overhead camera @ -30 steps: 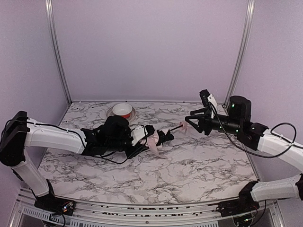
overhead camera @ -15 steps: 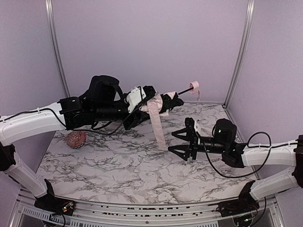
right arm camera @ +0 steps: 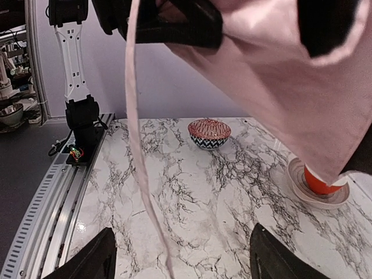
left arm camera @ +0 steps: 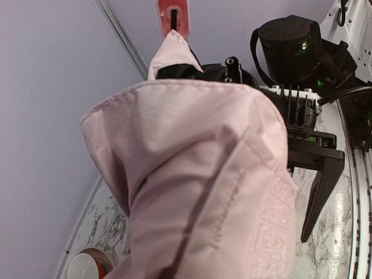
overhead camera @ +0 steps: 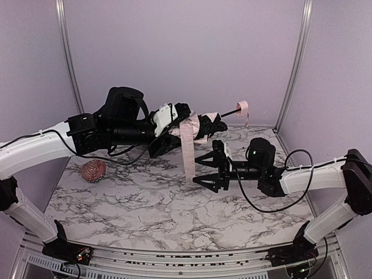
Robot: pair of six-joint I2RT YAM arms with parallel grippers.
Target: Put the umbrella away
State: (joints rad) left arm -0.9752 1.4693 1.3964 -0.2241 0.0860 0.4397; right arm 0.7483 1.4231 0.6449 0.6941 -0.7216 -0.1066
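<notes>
Above the worktop, my left fingers are clamped on the umbrella. It is held aloft with its long axis near level and its handle knob pointing right and away. Its pink strap dangles just left of my right fingers, which gape wide and empty below the bundle. I'd take the strap with the right.

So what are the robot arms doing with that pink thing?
The left gripper holds a folded pale pink fabric umbrella up in the air above the marble table, its small pink handle knob pointing toward the back right. A loose pink strip hangs down from it. The right gripper hovers open near that strip.
</notes>
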